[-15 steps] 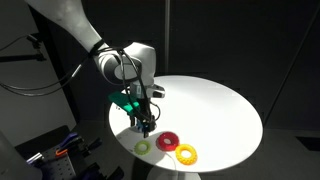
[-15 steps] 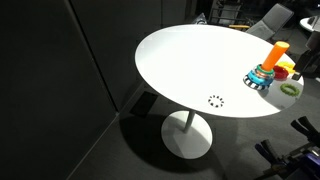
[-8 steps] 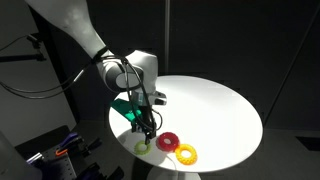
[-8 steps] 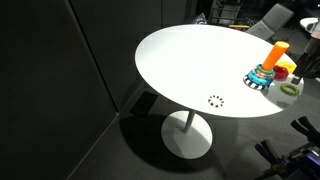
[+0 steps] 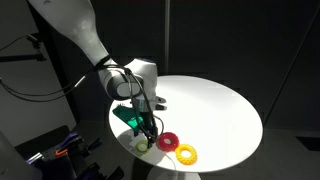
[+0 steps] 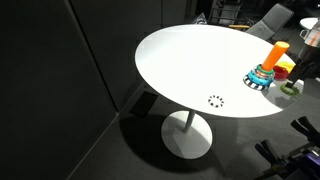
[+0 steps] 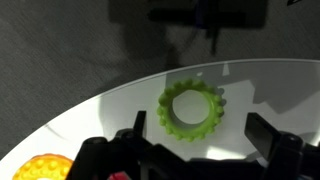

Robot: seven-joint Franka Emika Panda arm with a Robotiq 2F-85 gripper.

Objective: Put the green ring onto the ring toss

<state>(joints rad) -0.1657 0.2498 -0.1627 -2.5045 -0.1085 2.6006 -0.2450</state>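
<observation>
The green ring (image 7: 190, 108) lies flat on the white round table (image 5: 215, 105) near its edge. It also shows in both exterior views (image 5: 142, 146) (image 6: 290, 88). My gripper (image 7: 200, 130) is open and hangs just above the ring, with one finger on each side of it, touching nothing. In an exterior view the gripper (image 5: 147, 130) is low over the table edge. The ring toss (image 6: 266, 70), an orange peg on a scalloped base, stands close beside the rings.
A red ring (image 5: 169, 141) and a larger orange-yellow ring (image 5: 187, 154) lie next to the green ring; the orange-yellow ring also shows in the wrist view (image 7: 40, 168). The table edge is right beside the green ring. Dark floor and curtains surround the table.
The gripper has moved down and towards the table edge, closer over the green ring. The rings and the ring toss have not moved.
</observation>
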